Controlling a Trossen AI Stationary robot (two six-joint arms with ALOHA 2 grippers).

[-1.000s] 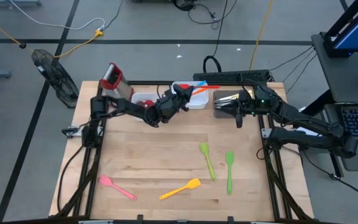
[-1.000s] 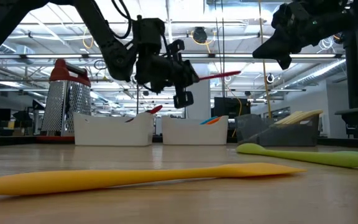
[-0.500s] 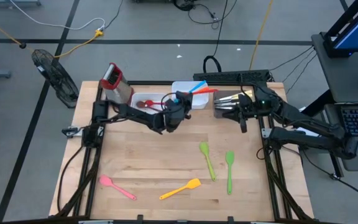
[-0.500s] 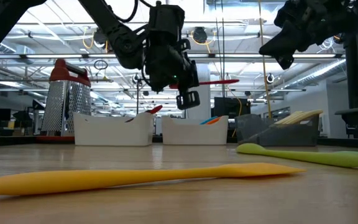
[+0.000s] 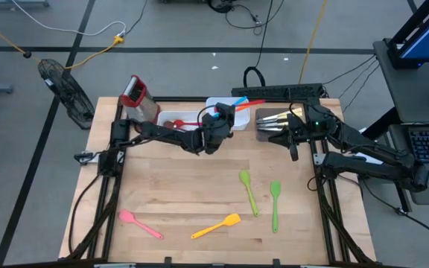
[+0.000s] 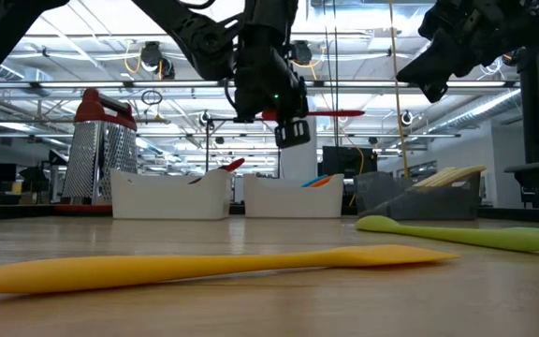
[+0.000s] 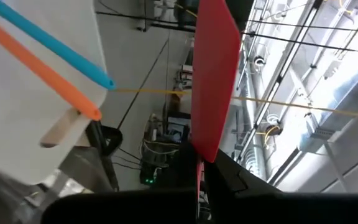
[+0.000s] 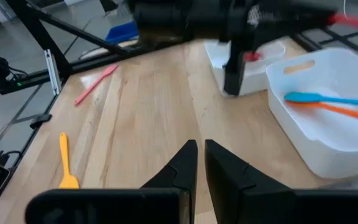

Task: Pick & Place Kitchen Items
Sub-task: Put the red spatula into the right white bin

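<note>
My left gripper is shut on a red spatula and holds it level in the air above the right one of two white trays at the table's far edge. That tray holds a blue utensil and an orange utensil, their handles over its rim. My right gripper is shut and empty, raised beside the dark tray with pale-handled knives. My left gripper pinches the red spatula's handle between its two fingers. The fingers point level from the table's left and lie along the spatula. The flat red blade sticks out ahead of them. The spatula is lifted clear and level.
Two green spoons, a yellow spatula and a pink spatula lie on the near half of the wooden table. The left white tray holds a red utensil. A red-topped metal box stands at the far left.
My left gripper has risen and gone toward the table's right and far edge, its wrist turning, with the red spatula still in its hold. The spatula, first slanting slightly upward, now lies level at about the same height above the right white tray.
</note>
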